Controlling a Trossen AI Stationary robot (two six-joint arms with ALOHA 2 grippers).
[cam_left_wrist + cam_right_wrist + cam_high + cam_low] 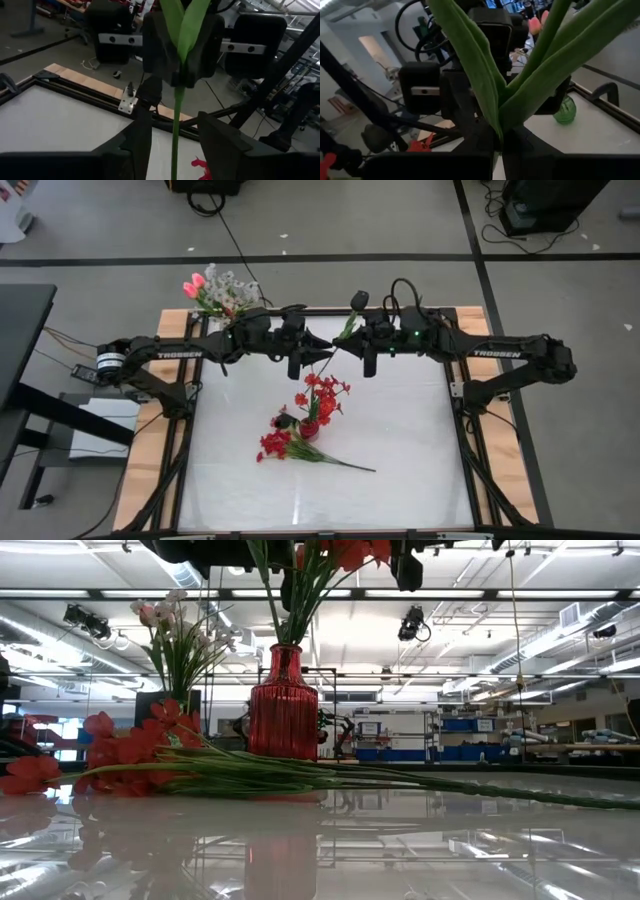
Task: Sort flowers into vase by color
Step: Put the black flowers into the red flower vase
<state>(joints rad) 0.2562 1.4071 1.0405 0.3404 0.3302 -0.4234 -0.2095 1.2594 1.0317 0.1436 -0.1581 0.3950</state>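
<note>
Two matte black, boxy-linked robot arms are showing from above: the left arm (175, 352) and the right arm (510, 352) are each wearing white block lettering along the long link. Black cables are looping over the right arm's wrist housing (400, 330), where a small green indicator light is glowing. A round silver-and-black motor cap (108, 363) is showing at the left arm's base end, with thin coloured wires trailing from it. The left gripper's dark, flat, wedge-shaped fingers (220, 140) are looking smooth and plastic.
</note>
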